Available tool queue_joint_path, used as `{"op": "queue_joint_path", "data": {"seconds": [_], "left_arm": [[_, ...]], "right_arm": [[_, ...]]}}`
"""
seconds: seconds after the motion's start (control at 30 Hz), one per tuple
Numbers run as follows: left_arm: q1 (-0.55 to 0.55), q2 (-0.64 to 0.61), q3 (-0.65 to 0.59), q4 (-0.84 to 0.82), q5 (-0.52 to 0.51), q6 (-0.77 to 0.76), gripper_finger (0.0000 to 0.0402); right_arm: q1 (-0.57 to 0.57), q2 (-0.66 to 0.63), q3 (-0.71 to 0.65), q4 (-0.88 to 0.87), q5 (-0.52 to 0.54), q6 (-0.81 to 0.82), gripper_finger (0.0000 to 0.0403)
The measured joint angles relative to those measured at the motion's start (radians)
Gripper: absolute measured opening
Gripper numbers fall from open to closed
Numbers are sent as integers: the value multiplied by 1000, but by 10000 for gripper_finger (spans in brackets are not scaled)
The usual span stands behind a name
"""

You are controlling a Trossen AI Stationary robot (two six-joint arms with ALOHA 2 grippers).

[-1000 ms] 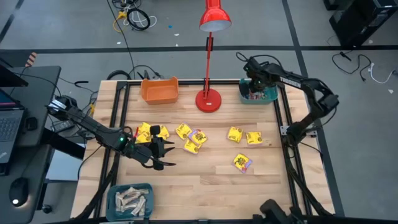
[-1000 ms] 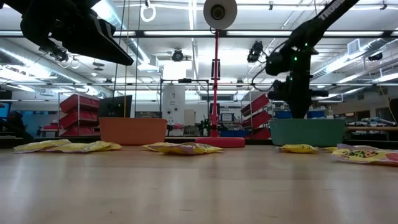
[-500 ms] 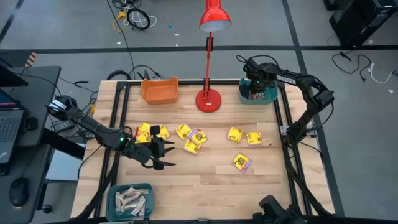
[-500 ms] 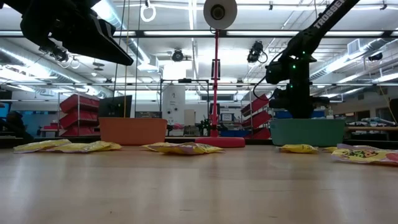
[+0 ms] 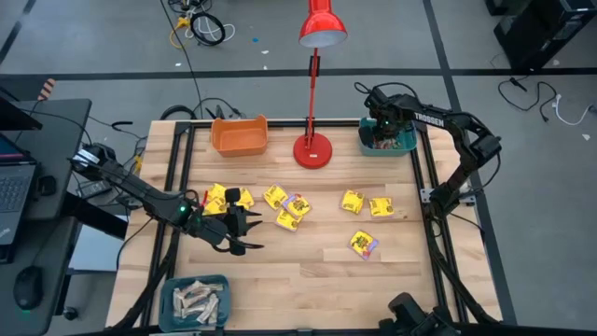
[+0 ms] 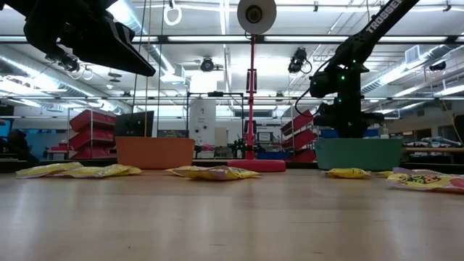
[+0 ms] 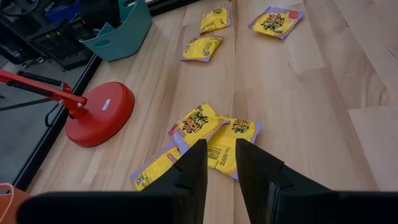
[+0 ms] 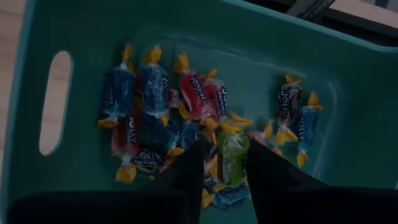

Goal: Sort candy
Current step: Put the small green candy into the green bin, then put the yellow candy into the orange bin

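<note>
Right hand (image 8: pixel 217 163) over teal bin (image 8: pixel 93 25), fingers parted around green candy (image 8: pixel 232 149), left hand (image 7: pixel 221 163) empty, slightly open.

Over at the far right corner, the right arm now sits lower and more folded than a second ago, its elbow pulled in toward the table. Its right gripper (image 5: pixel 384 131) hangs down inside the teal bin (image 5: pixel 409 147), closer to the wrapped candies (image 8: pixel 186 118) than before. Its fingers (image 8: pixel 186 171) stand slightly apart above a green candy (image 8: pixel 233 155).
</note>
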Motion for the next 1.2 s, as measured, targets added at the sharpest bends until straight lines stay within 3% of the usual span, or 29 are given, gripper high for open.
{"op": "queue_joint_path", "data": {"seconds": [0.9, 1.2], "left_arm": [[0, 0, 0, 0, 0, 0, 88], [0, 0, 0, 5, 0, -4, 88]], "right_arm": [[8, -1, 0, -9, -36, 1, 212], [21, -109, 48, -6, -3, -45, 206]]}}
